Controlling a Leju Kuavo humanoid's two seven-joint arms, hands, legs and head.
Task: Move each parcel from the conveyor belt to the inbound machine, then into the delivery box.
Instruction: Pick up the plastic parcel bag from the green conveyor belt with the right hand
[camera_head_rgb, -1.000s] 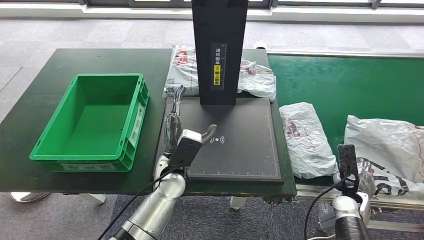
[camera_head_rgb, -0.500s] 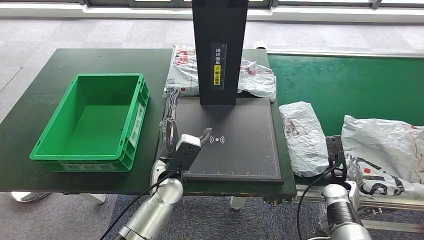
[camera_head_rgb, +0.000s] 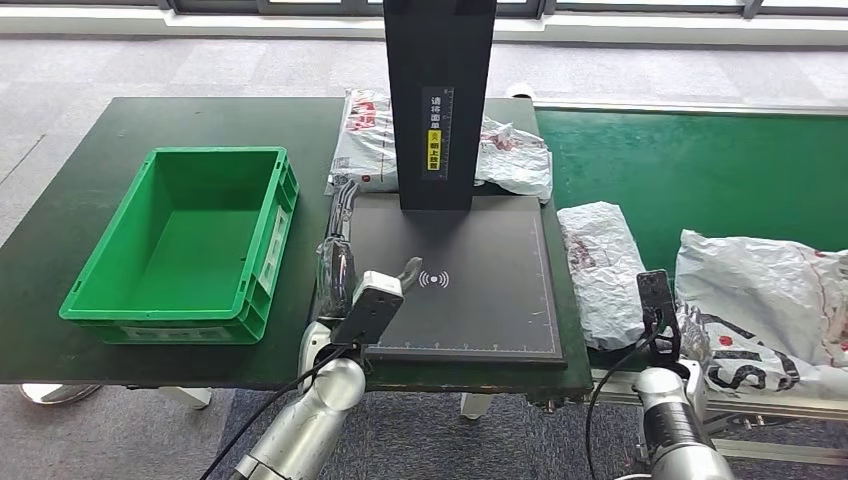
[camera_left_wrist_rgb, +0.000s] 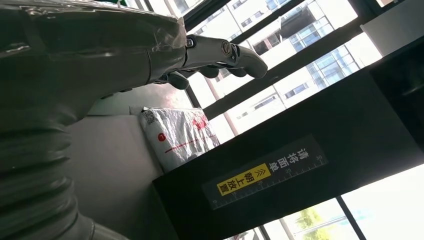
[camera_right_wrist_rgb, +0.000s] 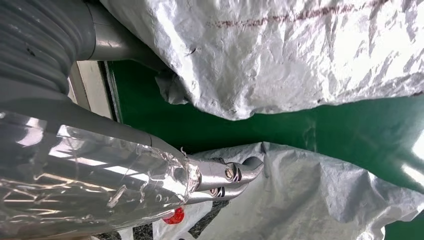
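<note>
The right hand (camera_head_rgb: 668, 335) sat low at the lower right of the head view, its metal fingers (camera_right_wrist_rgb: 235, 176) lying close together and touching the edge of a large crumpled white plastic parcel with red and black print (camera_head_rgb: 770, 310); whether they actually pinched the wrap could not be told. That parcel lay on the green conveyor belt (camera_head_rgb: 700, 170) at the right of the frame, and a smaller crumpled white plastic parcel (camera_head_rgb: 608, 270) lay just beside it toward the centre, at the belt's left end. The left hand (camera_head_rgb: 345, 262) held nothing, its dark fingers (camera_left_wrist_rgb: 220, 50) stretched forward and slightly apart over the left edge of the flat black scanning pad of the inbound machine (camera_head_rgb: 470, 285) in the middle of the frame. Behind the machine's tall black column (camera_head_rgb: 438, 100), a third white parcel with red print (camera_head_rgb: 370, 140) lay on the dark green surface (camera_head_rgb: 80, 190). At the left of the frame stood an open green plastic delivery box (camera_head_rgb: 185, 240), well apart from both hands.
</note>
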